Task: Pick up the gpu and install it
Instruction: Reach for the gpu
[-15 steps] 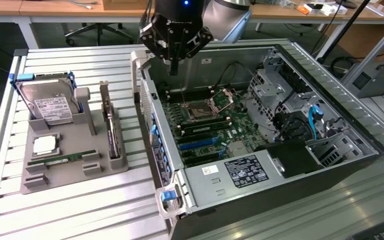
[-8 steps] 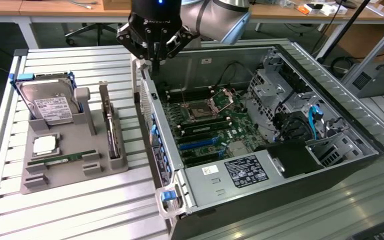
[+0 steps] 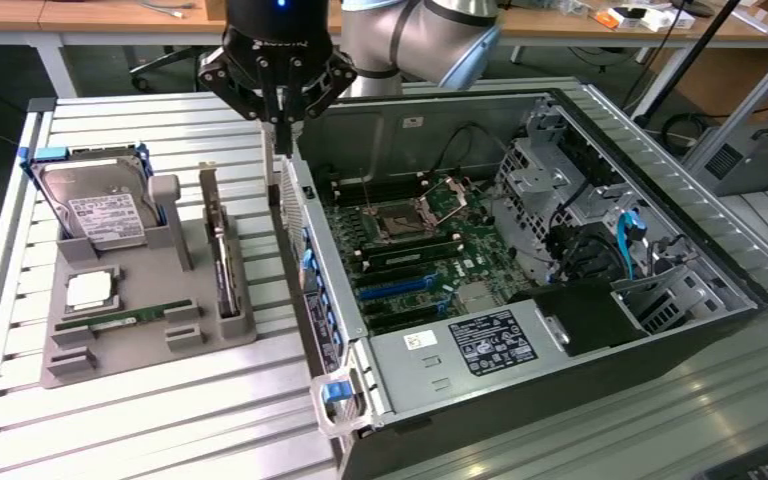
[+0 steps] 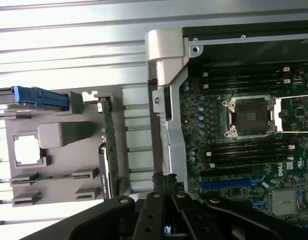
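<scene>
open pc case (image 3: 307, 290) side wall betw tray (image 3: 131, 350) & mobo (image 3: 411, 250), hdd (image 3: 97, 215) + ram stick (image 3: 124, 320) in tray, gpu (image 3: 225, 255) thin dark card on edge in slot, gripper (image 3: 277, 135) over wall, fingers pressed together, nothing seen held

The case wall (image 3: 307, 260) rises just beside the tray (image 3: 131, 352), between the gpu (image 3: 224, 270) and the motherboard (image 3: 471, 245). From above the motherboard lies open, a drive cage (image 3: 551, 165) bounding it

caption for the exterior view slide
Shut claw hangs by the open pc case's wall, gpu upright in the grey tray alongside.
</scene>
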`<state>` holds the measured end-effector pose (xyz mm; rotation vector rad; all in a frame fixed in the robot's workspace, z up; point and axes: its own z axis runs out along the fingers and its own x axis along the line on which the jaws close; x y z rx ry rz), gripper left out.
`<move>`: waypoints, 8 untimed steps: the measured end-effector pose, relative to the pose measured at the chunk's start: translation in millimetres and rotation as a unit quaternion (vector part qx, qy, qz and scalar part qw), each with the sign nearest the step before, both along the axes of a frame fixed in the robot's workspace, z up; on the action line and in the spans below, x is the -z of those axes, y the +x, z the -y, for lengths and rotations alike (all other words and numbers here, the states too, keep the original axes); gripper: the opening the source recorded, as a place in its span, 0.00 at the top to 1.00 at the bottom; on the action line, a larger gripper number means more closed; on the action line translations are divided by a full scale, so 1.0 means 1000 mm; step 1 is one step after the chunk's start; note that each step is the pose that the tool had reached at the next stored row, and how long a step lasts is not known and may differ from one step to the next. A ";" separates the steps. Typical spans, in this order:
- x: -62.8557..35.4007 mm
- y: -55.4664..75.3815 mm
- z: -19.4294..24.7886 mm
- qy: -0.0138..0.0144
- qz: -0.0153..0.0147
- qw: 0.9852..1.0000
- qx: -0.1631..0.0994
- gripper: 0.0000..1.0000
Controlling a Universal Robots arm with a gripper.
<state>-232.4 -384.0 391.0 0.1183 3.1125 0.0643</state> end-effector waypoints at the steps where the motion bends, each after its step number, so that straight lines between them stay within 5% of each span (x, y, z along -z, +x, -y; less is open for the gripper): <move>1: 0.0001 -0.002 -0.0003 0.000 0.000 1.000 0.000 0.89; 8: 0.0011 -0.030 -0.0035 -0.001 0.000 1.000 0.000 0.89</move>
